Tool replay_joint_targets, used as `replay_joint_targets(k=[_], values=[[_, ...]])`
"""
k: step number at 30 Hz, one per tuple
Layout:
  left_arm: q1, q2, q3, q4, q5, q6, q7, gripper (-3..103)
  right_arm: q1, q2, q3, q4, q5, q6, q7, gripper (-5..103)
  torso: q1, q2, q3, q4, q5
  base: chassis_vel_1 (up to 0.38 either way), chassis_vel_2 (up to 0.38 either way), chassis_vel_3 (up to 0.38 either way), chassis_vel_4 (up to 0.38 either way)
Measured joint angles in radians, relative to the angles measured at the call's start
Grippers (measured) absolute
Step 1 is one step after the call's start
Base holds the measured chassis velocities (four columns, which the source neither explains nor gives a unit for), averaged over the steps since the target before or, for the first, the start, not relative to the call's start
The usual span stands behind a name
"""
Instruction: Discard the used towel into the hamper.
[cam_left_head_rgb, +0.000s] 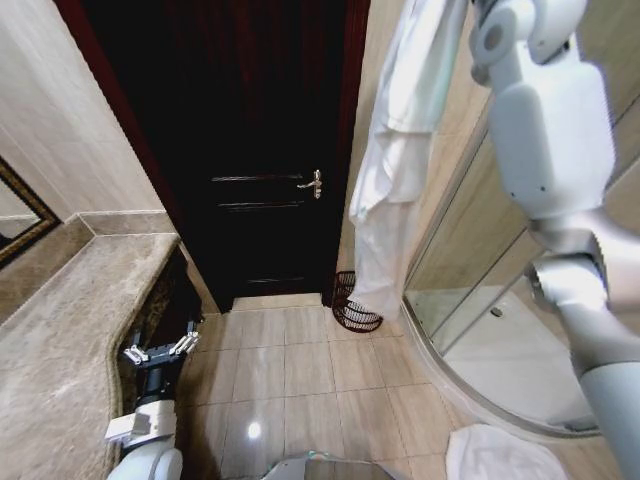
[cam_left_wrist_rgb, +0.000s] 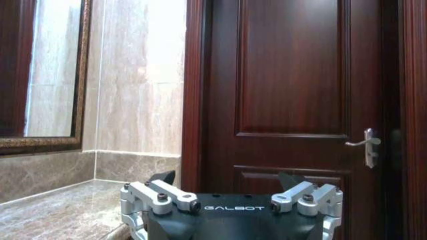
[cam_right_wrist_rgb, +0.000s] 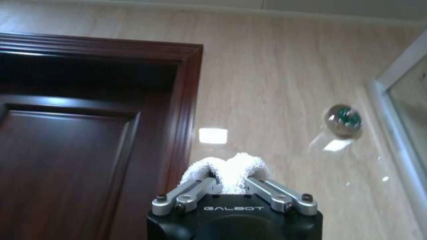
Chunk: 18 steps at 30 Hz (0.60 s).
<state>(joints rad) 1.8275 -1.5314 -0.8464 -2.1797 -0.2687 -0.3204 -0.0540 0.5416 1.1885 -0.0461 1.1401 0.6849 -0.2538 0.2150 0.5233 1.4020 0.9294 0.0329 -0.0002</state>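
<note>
Our right gripper (cam_right_wrist_rgb: 229, 186), pinched shut on the long white terry towel (cam_left_head_rgb: 395, 160), held it hanging lengthwise directly above the dark open-weave wire hamper (cam_left_head_rgb: 352, 302).

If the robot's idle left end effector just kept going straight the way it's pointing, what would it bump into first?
Probably the dark wooden door. The left end effector, open beside the stone counter, faces it with nothing visible between, though depth is hard to judge.

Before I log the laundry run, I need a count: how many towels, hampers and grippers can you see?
Towels: 2, the towel hanging from the right gripper and a floor towel.
Hampers: 1, the hamper by the door.
Grippers: 2, right gripper raised, left gripper low by the counter.
Total: 5.
</note>
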Motion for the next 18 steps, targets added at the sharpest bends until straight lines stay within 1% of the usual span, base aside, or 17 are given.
replay_joint_targets(k=[3, 4, 6, 7, 8, 11, 12, 14, 16, 18], values=[[0.008, 0.004, -0.004, 0.0, -0.013, -0.013, 0.002, 100, 0.052, 0.028, 0.005, -0.157, -0.088, 0.052, -0.047, 4, 0.0, 0.0, 0.0, 0.0001, 0.0001, 0.0, 0.0, 0.0, 0.0], [0.008, 0.004, -0.004, 0.0, -0.013, -0.013, 0.002, 100, 0.052, 0.028, 0.005, -0.157, -0.088, 0.052, -0.047, 4, 0.0, 0.0, 0.0, 0.0001, 0.0001, 0.0, 0.0, 0.0, 0.0], [0.013, 0.009, -0.008, 0.0, -0.019, -0.019, 0.003, 100, 0.078, 0.043, 0.013, -0.239, -0.127, 0.074, -0.07, 4, 0.0, 0.0, 0.0, 0.0, 0.0006, 0.0, 0.0, 0.0, 0.0], [0.017, 0.013, -0.013, 0.0, -0.023, -0.024, 0.005, 100, 0.105, 0.064, 0.026, -0.306, -0.157, 0.093, -0.088, 4, 0.0, 0.0, 0.0, -0.0001, 0.0006, 0.0, 0.0, 0.0, 0.0], [0.017, 0.013, -0.013, 0.0, -0.023, -0.024, 0.005, 100, 0.105, 0.064, 0.026, -0.306, -0.157, 0.093, -0.088, 4, 0.0, 0.0, 0.0, -0.0001, 0.0006, 0.0, 0.0, 0.0, 0.0], [0.025, 0.013, -0.016, -0.01, -0.026, -0.029, 0.007, 100, 0.15, 0.109, 0.062, -0.412, -0.213, 0.128, -0.11, 4, 0.0, 0.0, 0.0, 0.0001, 0.0001, 0.0, 0.0, 0.0, 0.0], [0.025, 0.013, -0.016, -0.01, -0.026, -0.029, 0.007, 100, 0.15, 0.109, 0.062, -0.412, -0.213, 0.128, -0.11, 4, 0.0, 0.0, 0.0, 0.0001, 0.0001, 0.0, 0.0, 0.0, 0.0], [0.033, 0.009, -0.019, -0.02, -0.031, -0.032, 0.007, 100, 0.184, 0.142, 0.093, -0.49, -0.283, 0.166, -0.131, 4, 0.0, 0.0, 0.0, 0.0005, -0.0002, 0.0, 0.0, 0.0, 0.0], [0.034, 0.009, -0.019, -0.022, -0.032, -0.034, 0.007, 100, 0.192, 0.151, 0.1, -0.508, -0.3, 0.178, -0.135, 4, 0.0, 0.0, 0.0, 0.0003, 0.0, 0.0, 0.0, 0.0, 0.0], [0.039, 0.007, -0.024, -0.023, -0.037, -0.043, 0.008, 100, 0.21, 0.173, 0.121, -0.557, -0.339, 0.204, -0.141, 4, 0.0, 0.0, 0.0, 0.0003, -0.0002, 0.0, 0.0, 0.0, 0.0]])
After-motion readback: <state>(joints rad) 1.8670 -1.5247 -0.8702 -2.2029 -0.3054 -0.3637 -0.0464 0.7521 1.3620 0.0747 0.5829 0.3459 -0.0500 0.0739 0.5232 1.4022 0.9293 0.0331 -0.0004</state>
